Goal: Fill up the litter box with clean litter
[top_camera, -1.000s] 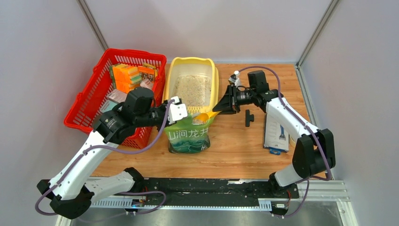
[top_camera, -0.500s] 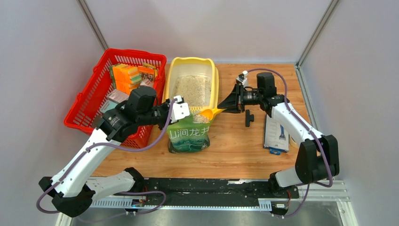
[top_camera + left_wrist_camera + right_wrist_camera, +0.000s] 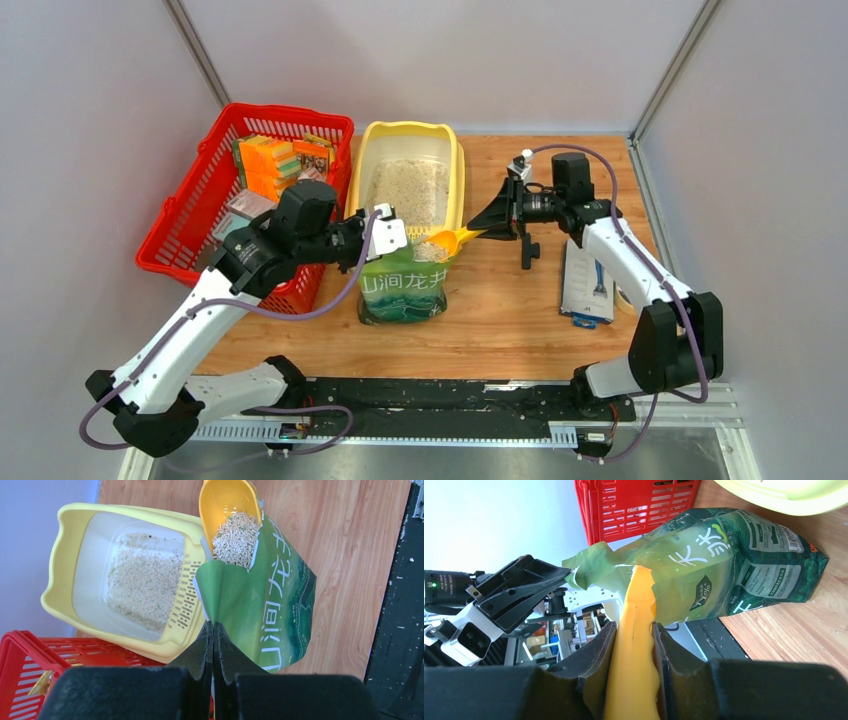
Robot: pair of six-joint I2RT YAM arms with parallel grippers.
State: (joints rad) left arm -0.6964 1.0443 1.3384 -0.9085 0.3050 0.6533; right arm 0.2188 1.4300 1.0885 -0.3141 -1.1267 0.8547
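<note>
The pale yellow litter box (image 3: 358, 170) stands at the back centre with a layer of beige litter (image 3: 408, 192) inside; it also shows in the left wrist view (image 3: 65, 545). The green pouch (image 3: 402, 290) stands upright against its near end. My left gripper (image 3: 388, 245) is shut on the pouch's top edge (image 3: 220, 580). My right gripper (image 3: 478, 225) is shut on the handle of a yellow scoop (image 3: 447, 240). The scoop (image 3: 227, 505) sits at the pouch mouth with a heap of litter pellets (image 3: 235, 537) in it.
A red mesh basket (image 3: 190, 200) with several boxes stands left of the litter box. A small black tool (image 3: 527, 250) and a white packet (image 3: 587, 285) lie on the wooden table to the right, under my right arm.
My right gripper has moved only slightly to the right, and the scoop is still in the pouch mouth with litter in it. My left gripper still holds the pouch.
</note>
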